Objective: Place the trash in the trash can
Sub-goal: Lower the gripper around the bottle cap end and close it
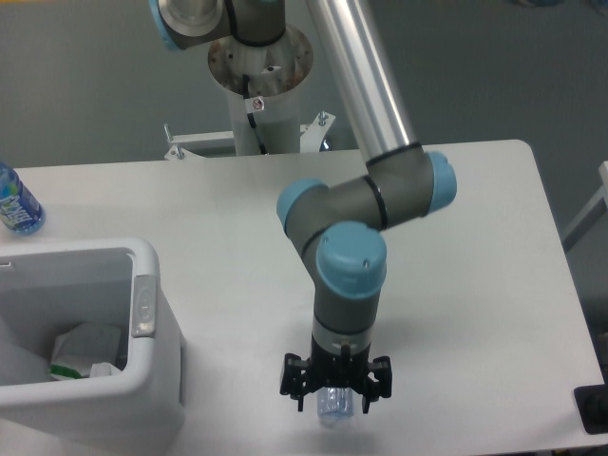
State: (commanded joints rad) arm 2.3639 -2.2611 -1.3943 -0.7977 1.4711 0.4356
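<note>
Directly over the crushed bottle (334, 403) near the table's (456, 247) front edge (mostly hidden, long axis front-to-back): gripper (334, 391) fingers spread astride it, not yet clamped; trash can (142, 304) off left.

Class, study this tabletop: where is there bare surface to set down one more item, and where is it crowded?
Free: the right side of the table, beyond the arm, and the far strip between the blue-tinted bottle and the arm. Crowded: the near edge, where the gripper straddles the crushed bottle, and the left, filled by the trash can.
</note>
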